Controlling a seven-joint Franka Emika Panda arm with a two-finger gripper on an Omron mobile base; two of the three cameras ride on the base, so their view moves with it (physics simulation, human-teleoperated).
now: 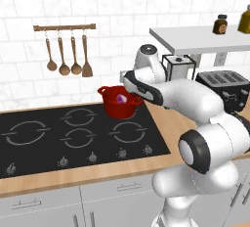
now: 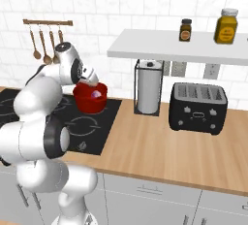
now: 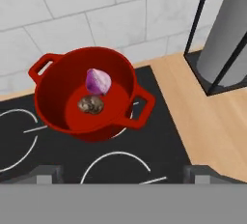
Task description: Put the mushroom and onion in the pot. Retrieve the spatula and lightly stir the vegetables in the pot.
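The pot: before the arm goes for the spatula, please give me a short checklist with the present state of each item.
1. Onion inside the pot: ok.
2. Mushroom on the pot's bottom: ok.
3. Tool open and holding nothing: ok.
4. Pot upright on the cooktop: ok.
5. Spatula hanging on the wall rail, rightmost after the three spoons: ok.
6. Free path from pot to rail: cannot tell; the arm covers part of it.

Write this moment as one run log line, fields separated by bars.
gripper: open, above pot | pot: on cooktop, holds onion and mushroom | spatula: on wall rail | next: fetch spatula
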